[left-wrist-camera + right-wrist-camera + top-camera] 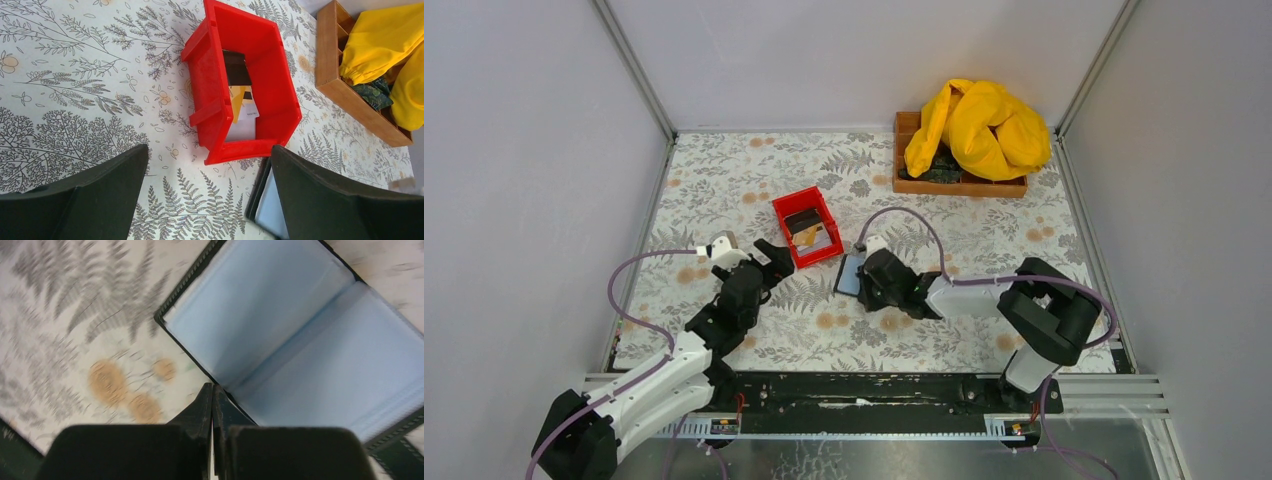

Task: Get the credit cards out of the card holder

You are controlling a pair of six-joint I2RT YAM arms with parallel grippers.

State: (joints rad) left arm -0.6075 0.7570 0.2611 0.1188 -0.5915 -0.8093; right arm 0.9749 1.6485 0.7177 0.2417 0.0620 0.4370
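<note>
Centrally, the opened card holder [849, 273] was pictured half hidden beneath the right gripper [867, 272], its claw pressed together at the holder's edge; credit cards [242, 97] were seen, partly cut off, inside the red bin [200, 75] above the widely spread left gripper [209, 155].

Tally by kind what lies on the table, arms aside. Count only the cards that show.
Red bin: 1
Credit cards showing in it: 3 (dark, gold, white); more may lie beneath
Card holder: 1, lying open
Wooden tray: 1
Yellow cloth bundle: 1
Total: 7, leaving out dark bits half hidden under the cloth
</note>
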